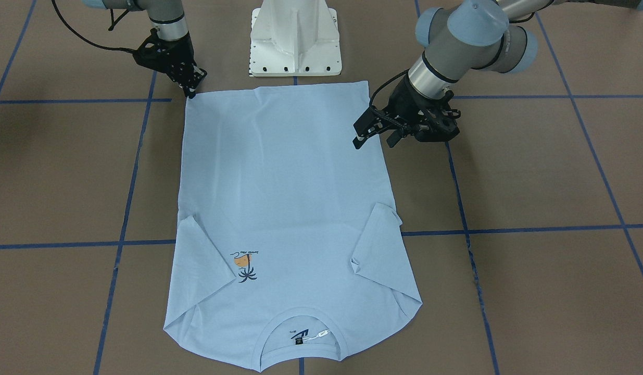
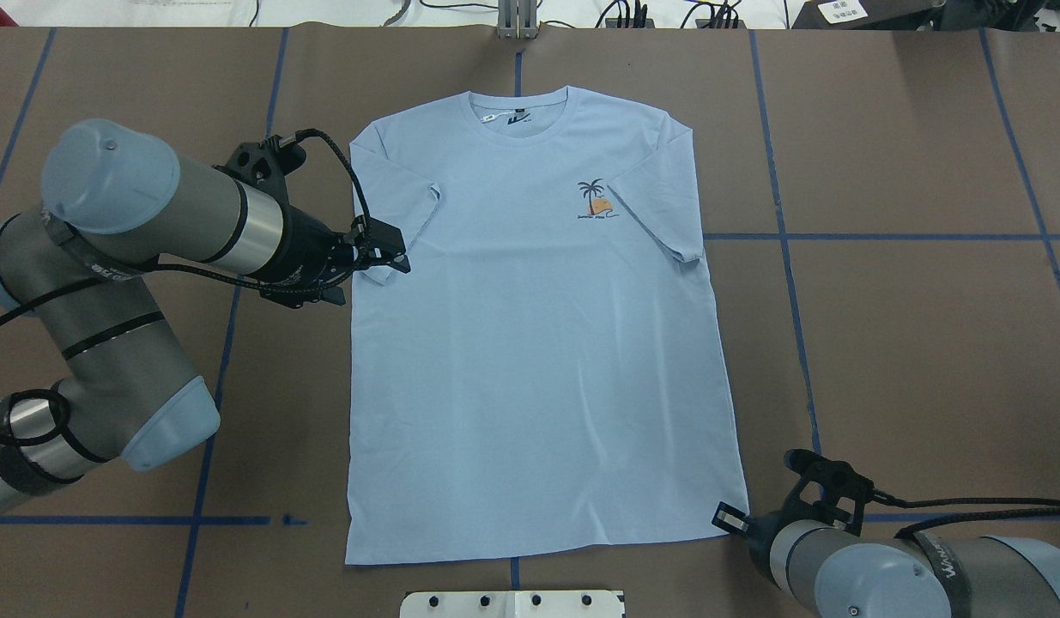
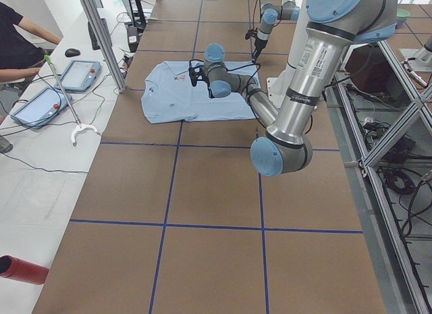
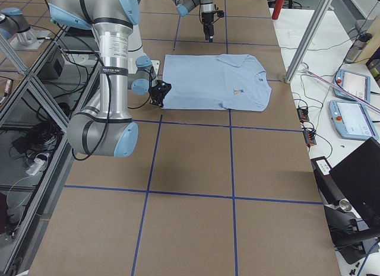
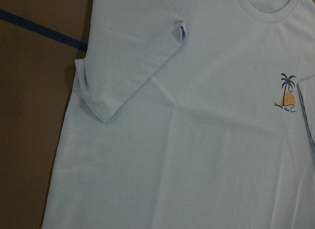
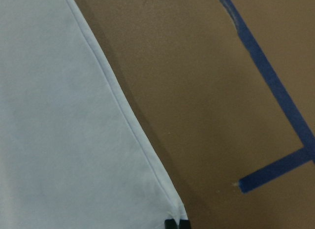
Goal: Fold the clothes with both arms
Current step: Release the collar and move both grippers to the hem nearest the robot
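Observation:
The light blue T-shirt (image 1: 285,182) lies flat on the brown table, print side up, with both sleeves folded inward and its collar (image 1: 303,333) away from the robot. It also shows in the overhead view (image 2: 530,360). My right gripper (image 1: 191,92) points down at the shirt's hem corner. In the right wrist view its fingertips (image 6: 171,224) are together on that corner of the shirt (image 6: 64,140). My left gripper (image 1: 374,139) is open and hovers over the shirt's side edge, near the folded sleeve (image 2: 401,202). The left wrist view shows that sleeve (image 5: 128,76) and the palm-tree print (image 5: 287,93).
The white pedestal base (image 1: 295,39) stands just behind the hem. Blue tape lines (image 1: 534,229) cross the brown table. In the left side view an operator (image 3: 17,37) sits beside tablets (image 3: 37,105) on a white bench, next to a metal post (image 3: 101,37).

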Controlling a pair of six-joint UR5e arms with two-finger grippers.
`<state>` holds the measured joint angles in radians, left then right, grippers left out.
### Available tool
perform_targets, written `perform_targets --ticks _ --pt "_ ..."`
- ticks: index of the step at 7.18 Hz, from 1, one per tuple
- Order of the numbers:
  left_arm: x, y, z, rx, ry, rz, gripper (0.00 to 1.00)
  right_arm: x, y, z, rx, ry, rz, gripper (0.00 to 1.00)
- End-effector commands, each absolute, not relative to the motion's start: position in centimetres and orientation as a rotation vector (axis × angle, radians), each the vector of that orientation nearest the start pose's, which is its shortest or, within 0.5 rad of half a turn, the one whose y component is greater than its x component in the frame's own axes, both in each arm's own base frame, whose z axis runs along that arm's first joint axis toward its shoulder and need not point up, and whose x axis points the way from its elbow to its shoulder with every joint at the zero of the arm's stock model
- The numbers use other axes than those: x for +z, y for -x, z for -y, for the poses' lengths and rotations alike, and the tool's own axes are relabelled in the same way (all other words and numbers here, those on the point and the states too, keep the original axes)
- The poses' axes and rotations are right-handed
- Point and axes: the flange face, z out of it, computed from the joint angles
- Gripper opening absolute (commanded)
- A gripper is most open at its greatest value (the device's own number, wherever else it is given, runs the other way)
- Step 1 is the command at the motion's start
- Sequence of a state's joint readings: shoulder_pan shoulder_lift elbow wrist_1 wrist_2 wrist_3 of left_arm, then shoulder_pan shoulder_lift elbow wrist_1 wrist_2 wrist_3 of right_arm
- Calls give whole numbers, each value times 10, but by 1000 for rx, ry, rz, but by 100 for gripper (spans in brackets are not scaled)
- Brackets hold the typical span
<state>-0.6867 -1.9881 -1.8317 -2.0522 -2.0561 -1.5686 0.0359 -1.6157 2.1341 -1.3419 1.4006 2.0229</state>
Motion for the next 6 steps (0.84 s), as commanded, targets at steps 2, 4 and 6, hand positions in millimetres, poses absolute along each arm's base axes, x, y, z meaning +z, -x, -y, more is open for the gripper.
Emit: perform_targets --ticks 2,4,6 --pt "246 -453 393 -288 47 -1201 99 366 439 167 529 15 834 0" --pt "248 -512 281 -376 33 -1082 99 360 437 165 525 22 846 0" --pt "278 -497 217 -390 117 -979 99 359 440 155 507 32 848 0"
